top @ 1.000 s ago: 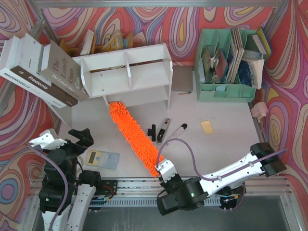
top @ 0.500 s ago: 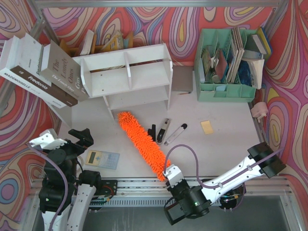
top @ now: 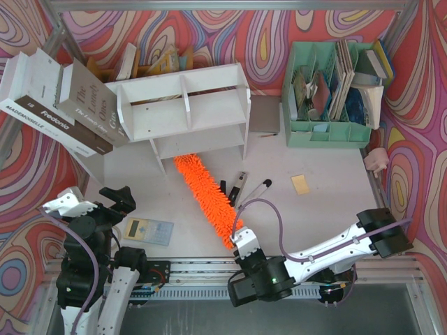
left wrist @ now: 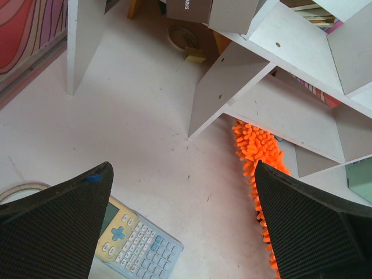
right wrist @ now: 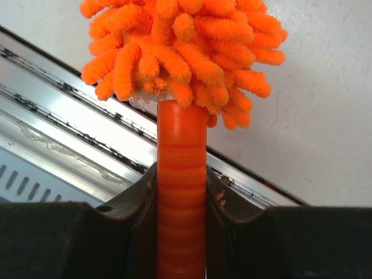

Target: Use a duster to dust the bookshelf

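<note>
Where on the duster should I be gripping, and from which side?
The ribbed handle at the near end of the duster, approached from the near edge of the table, in line with it. It is narrow and rigid; the fluffy head is soft, and its far tip reaches under the bookshelf. The right gripper holds it there.

White shells and black joints make up each arm, with a mauve cable (top: 280, 236) looping alongside. The left claw (top: 117, 198) has black textured fingers (left wrist: 55, 232); the right claw (top: 242, 244), at six o'clock, is white-capped.

The duster (top: 207, 199) is fluffy cloth with a glossy plastic handle (right wrist: 181, 192), the bookshelf (top: 188, 112) matt white wood
</note>
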`<state>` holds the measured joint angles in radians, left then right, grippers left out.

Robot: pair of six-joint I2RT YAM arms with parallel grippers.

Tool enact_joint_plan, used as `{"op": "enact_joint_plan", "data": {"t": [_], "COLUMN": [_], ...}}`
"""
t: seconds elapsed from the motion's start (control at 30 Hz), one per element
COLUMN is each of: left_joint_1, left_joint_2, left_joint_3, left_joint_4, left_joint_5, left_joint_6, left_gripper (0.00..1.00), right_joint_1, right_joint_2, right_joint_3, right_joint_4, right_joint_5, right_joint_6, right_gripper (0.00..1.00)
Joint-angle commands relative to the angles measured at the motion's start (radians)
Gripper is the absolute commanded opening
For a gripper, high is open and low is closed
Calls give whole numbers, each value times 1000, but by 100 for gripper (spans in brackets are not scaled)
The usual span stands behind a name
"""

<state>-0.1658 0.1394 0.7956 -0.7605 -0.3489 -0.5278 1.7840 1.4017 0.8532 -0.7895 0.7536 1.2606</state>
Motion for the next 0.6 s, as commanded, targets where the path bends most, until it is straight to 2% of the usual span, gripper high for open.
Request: {"op": "enact_joint_plan", "data": {"t": [0.0,0.2,0.33,0.43,0.57], "left_joint_1": [-3,-4,-3,-3,-3], "left_joint_2": [3,3,3,3,1], "left_joint_3": [-5,-7,-7,-7,-7], "left_joint_4": [5,6,6,6,6], "left_joint_5": [1,0,0,-1,0], "left_joint_6": [-5,-5,-4,-5,-5], "left_gripper": [99,98,98,99,98], "right_joint_1": [-48,-138,-171,-193,-214], "right_joint_2": [-8,13,61,108,113], "right_joint_3": [1,22,55,80,87], "right_joint_4": [139,338,432,436,309], "right_joint_5": [59,27,-21,-49,-5], "right_joint_6": [-149,-386,-488,-501,-370], "right_gripper": [0,0,0,0,0]}}
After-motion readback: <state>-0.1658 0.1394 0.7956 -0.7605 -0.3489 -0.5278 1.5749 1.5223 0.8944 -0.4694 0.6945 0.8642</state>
